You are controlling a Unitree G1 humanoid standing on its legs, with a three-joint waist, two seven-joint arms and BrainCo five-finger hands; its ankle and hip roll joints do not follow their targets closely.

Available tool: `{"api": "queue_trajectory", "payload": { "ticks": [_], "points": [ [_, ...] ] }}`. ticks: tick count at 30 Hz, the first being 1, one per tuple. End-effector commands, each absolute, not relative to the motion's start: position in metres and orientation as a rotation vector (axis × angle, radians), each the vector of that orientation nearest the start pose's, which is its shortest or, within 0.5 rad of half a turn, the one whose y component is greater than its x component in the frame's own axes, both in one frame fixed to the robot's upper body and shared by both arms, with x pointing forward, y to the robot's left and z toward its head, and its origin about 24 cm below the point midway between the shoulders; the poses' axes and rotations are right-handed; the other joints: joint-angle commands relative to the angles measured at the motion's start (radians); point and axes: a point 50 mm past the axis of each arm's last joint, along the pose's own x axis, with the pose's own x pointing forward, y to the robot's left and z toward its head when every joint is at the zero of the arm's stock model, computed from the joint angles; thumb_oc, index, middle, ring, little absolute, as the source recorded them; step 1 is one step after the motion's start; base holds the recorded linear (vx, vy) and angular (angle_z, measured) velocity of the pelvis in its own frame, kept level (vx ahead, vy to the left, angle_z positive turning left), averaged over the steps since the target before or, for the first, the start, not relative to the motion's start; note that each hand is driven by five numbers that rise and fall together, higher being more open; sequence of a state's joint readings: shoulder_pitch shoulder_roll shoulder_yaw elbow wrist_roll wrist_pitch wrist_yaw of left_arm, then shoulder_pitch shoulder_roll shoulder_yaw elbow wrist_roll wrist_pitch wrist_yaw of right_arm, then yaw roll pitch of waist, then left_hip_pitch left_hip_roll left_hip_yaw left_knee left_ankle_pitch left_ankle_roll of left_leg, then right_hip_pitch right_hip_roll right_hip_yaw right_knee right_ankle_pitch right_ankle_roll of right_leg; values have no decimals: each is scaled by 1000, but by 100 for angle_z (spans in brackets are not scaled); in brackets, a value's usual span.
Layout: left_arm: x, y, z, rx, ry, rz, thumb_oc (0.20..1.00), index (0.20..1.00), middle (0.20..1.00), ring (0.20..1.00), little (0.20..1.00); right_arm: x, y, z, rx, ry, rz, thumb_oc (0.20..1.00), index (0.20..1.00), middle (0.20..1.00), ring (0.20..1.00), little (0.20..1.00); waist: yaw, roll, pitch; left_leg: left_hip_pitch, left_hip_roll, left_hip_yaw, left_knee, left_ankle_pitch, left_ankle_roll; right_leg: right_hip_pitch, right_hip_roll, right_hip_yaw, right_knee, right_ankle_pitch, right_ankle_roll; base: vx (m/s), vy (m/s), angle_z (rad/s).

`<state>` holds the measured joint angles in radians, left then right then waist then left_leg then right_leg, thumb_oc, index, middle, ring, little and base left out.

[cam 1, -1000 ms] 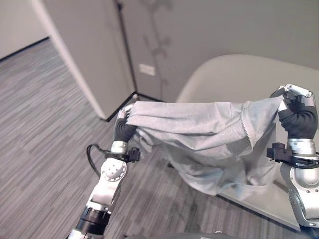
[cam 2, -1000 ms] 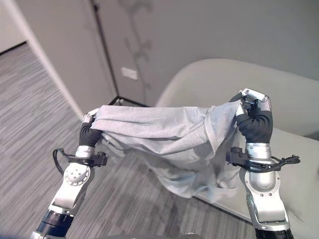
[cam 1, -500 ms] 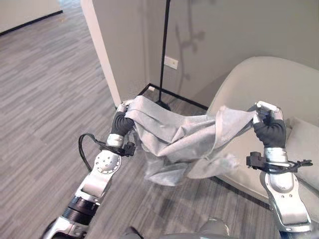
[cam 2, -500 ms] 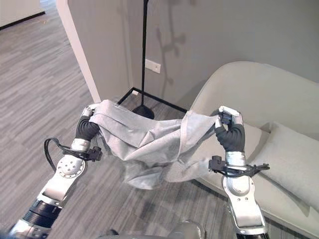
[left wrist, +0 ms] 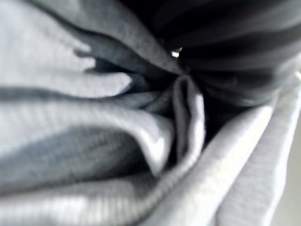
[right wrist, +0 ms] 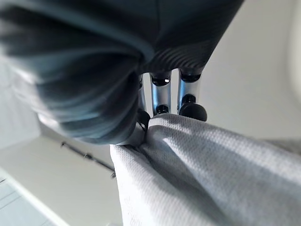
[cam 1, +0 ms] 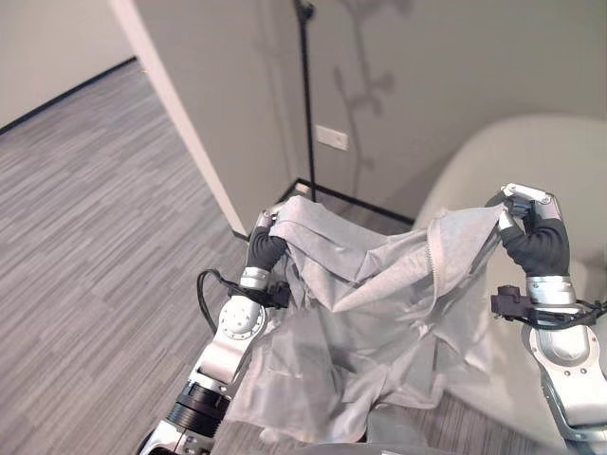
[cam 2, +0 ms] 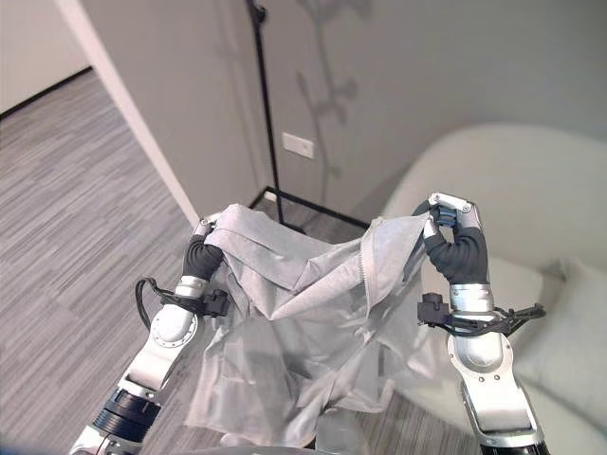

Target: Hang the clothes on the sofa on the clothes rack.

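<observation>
A light grey zip-up garment (cam 1: 370, 313) hangs spread between my two hands, its lower part sagging toward the floor. My left hand (cam 1: 266, 246) is shut on its left upper edge, and folds of the cloth (left wrist: 117, 141) crowd against that hand in the left wrist view. My right hand (cam 1: 533, 232) is shut on the right upper edge beside the zip; its fingers (right wrist: 162, 94) curl over the cloth (right wrist: 211, 174). The black pole of the clothes rack (cam 1: 307, 104) stands behind the garment by the wall. The pale sofa (cam 2: 531, 180) lies at the right.
A grey wall corner (cam 1: 199, 123) juts out at the left of the rack pole. A white socket plate (cam 1: 332, 137) sits low on the wall. A pale cushion (cam 2: 569, 332) rests on the sofa seat. Grey striped carpet (cam 1: 85, 218) stretches to the left.
The view has shifted as the robot moved. The garment has dropped open and now hangs lower and longer between the hands. Both hands keep their hold.
</observation>
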<state>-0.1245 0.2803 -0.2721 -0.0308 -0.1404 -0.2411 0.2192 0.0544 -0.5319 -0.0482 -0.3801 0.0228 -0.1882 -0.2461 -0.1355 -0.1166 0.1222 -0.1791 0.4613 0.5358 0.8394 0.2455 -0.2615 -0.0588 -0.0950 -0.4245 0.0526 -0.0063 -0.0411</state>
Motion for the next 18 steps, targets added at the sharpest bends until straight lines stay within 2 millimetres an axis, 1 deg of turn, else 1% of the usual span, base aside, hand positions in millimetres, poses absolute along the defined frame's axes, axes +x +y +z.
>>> {"api": "queue_trajectory", "payload": {
  "ticks": [1, 2, 3, 4, 5, 6, 7, 8, 9, 10, 11, 13, 14, 15, 16, 17, 18],
  "points": [
    [259, 144, 126, 38, -523, -70, 200, 200, 200, 200, 200, 211, -208, 187, -457, -730, -63, 200, 200, 200, 200, 200, -18, -26, -25, 44, -56, 114, -193, -121, 13, 134, -32, -7, -86, 12, 104, 230, 62, 10],
    [258, 145, 126, 42, -525, -66, 200, 200, 200, 200, 200, 211, -209, 187, -471, -725, -54, 200, 200, 200, 200, 200, -20, -27, -30, 38, -47, 113, -230, -120, 16, 139, -33, -3, -83, 6, 105, 270, 118, -4],
    [256, 146, 126, 55, -529, -66, 200, 200, 200, 200, 200, 211, -209, 186, -496, -717, -37, 200, 200, 200, 200, 200, -24, -23, -38, 54, -37, 117, -310, -122, 22, 144, -33, 6, -79, -5, 113, 182, 90, -15],
    [256, 146, 126, 55, -528, -65, 200, 200, 200, 200, 200, 211, -208, 186, -497, -717, -37, 200, 200, 200, 200, 200, -24, -24, -38, 57, -41, 120, -315, -120, 22, 145, -35, 7, -78, -5, 114, 276, 240, -45],
    [253, 147, 126, 62, -529, -58, 200, 200, 200, 200, 200, 212, -209, 184, -516, -706, -23, 200, 200, 200, 200, 200, -28, -11, -49, 81, -19, 110, -493, -113, 44, 147, -52, 12, -65, -21, 132, 831, 856, -102],
    [252, 159, 133, 176, -588, 44, 200, 200, 200, 200, 200, 215, -208, 184, -535, -713, -21, 200, 200, 200, 200, 200, -6, 34, -85, 137, 69, -89, -871, 111, 27, 145, -93, 100, 3, -79, 173, 1031, 967, -131],
    [252, 162, 137, 210, -608, 70, 200, 200, 200, 200, 200, 214, -212, 184, -537, -713, -52, 200, 200, 200, 200, 200, -3, 45, -91, 137, 69, -136, -880, 120, 18, 162, -98, 122, 8, -94, 184, 863, 784, -126],
    [252, 162, 137, 211, -608, 70, 200, 200, 200, 200, 200, 214, -212, 184, -537, -713, -53, 200, 200, 200, 200, 200, -4, 45, -90, 138, 69, -138, -880, 120, 18, 164, -98, 121, 9, -95, 184, 309, 183, -74],
    [251, 162, 141, 225, -635, 69, 200, 200, 200, 200, 200, 214, -213, 184, -537, -712, -60, 200, 200, 200, 200, 200, -6, 59, -95, 142, 57, -135, -876, 74, 22, 180, -104, 125, 12, -102, 189, 381, 336, -46],
    [253, 169, 151, 293, -686, 113, 200, 200, 200, 200, 200, 214, -230, 186, -613, -702, -194, 200, 200, 200, 200, 200, -16, 79, -103, 113, 37, -79, -838, 21, 15, 221, -135, 125, 16, -110, 194, 641, 630, -6],
    [257, 170, 166, 346, -755, 142, 200, 200, 200, 200, 200, 214, -247, 188, -665, -699, -350, 200, 200, 200, 200, 200, -16, 79, -111, 77, -17, -73, -794, -25, 38, 234, -186, 133, 34, -57, 210, 531, 570, 29],
    [258, 170, 167, 347, -758, 141, 200, 200, 200, 200, 200, 213, -247, 189, -665, -701, -356, 200, 200, 200, 200, 200, -15, 73, -113, 70, -24, -73, -788, -31, 43, 230, -195, 133, 35, -55, 214, 242, 342, 44],
    [261, 172, 182, 449, -831, 158, 200, 200, 200, 200, 200, 215, -263, 194, -714, -711, -505, 200, 200, 200, 200, 200, -24, 74, -116, 77, -105, -52, -805, -68, 97, 189, -254, 147, 135, 35, 220, 482, 892, 34],
    [263, 170, 201, 531, -931, 167, 200, 200, 200, 200, 200, 228, -268, 218, -751, -814, -687, 200, 200, 200, 200, 200, -23, 85, -119, 159, -232, 1, -879, -133, 172, 76, -339, 137, 352, 194, 251, 622, 1299, 9],
    [263, 165, 209, 529, -972, 159, 200, 200, 200, 200, 200, 237, -270, 229, -750, -848, -781, 200, 200, 200, 200, 200, -29, 107, -104, 203, -296, 12, -910, -153, 221, 10, -344, 122, 518, 231, 269, 443, 1142, -68],
    [267, 161, 211, 520, -973, 160, 200, 200, 200, 200, 200, 244, -272, 232, -741, -844, -836, 200, 200, 200, 200, 200, -42, 114, -85, 225, -327, 19, -925, -169, 248, -48, -314, 138, 630, 189, 269, 239, 742, -30],
    [269, 157, 211, 519, -973, 155, 200, 200, 200, 200, 200, 248, -274, 235, -729, -847, -864, 200, 200, 200, 200, 200, -51, 117, -80, 240, -350, 18, -927, -186, 264, -82, -284, 148, 683, 160, 271, 214, 520, -4]
  ]
}}
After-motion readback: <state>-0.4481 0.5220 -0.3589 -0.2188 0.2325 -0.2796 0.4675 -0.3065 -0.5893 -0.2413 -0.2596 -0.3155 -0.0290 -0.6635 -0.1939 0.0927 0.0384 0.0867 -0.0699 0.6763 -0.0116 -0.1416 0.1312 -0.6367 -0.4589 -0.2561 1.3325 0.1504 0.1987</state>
